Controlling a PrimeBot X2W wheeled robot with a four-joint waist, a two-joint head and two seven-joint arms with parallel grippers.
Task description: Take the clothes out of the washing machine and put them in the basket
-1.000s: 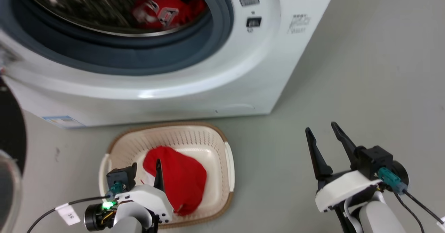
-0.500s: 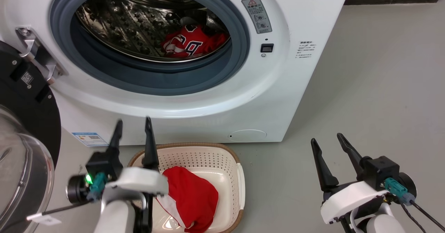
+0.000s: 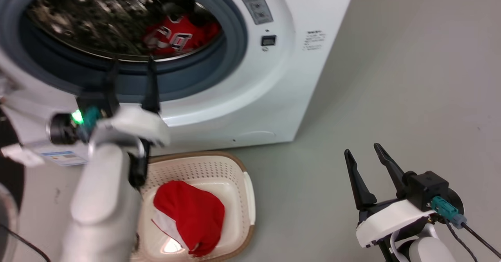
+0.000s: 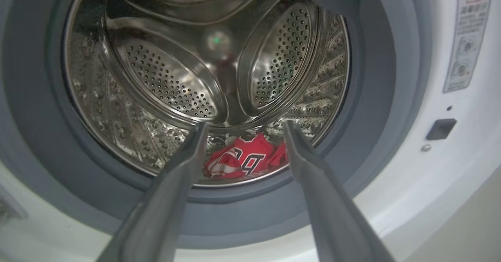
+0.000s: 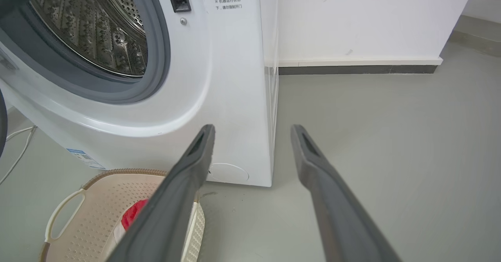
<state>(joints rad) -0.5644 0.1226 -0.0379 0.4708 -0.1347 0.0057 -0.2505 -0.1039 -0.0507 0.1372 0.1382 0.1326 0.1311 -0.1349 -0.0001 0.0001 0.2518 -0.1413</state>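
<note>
Left pincer (image 4: 244, 127) is held spread and empty at the mouth of the washing machine (image 3: 250, 97); a red jersey (image 4: 244, 158) is seen low in its drum (image 4: 168, 74). A low, deep reach is judged needed, with the bunched cloth taken at its thickest fold.

Your left gripper (image 3: 133, 61) looks blurred, its forearm hides the left side of the basket (image 3: 249, 195), and the washing machine (image 3: 242, 97) is cut off on top.

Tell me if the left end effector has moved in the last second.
Yes. The left end effector rose from above the basket to the washing machine opening, open and aimed into the drum.
</note>
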